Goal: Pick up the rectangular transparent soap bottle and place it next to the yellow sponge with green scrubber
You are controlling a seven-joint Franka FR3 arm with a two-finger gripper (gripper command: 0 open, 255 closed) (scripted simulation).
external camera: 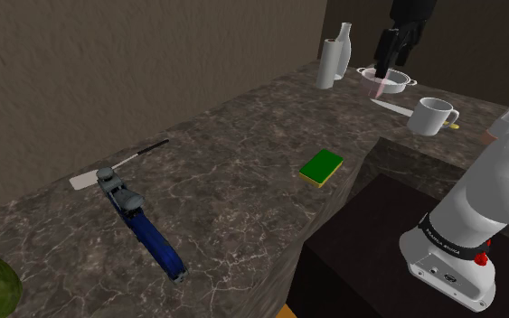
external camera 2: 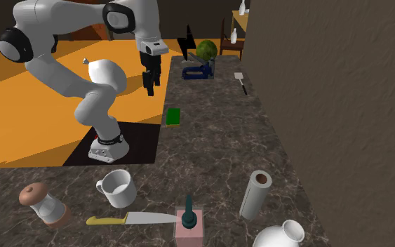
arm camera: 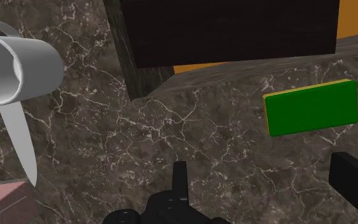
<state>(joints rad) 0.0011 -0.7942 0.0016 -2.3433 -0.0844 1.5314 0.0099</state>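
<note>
pincer (external camera 2: 149, 87) spread, soap bottle (external camera 2: 189, 229) upright

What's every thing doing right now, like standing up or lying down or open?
gripper, open, holding nothing.
soap bottle, upright, not held.
sponge, lying flat, green side up.
mug, upright.
knife, lying flat.
paper roll, standing on end.

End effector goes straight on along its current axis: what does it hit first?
Most likely bare marble countertop: the open end effector points down at it, the green-topped sponge lying just off that line. Height unclear.
</note>
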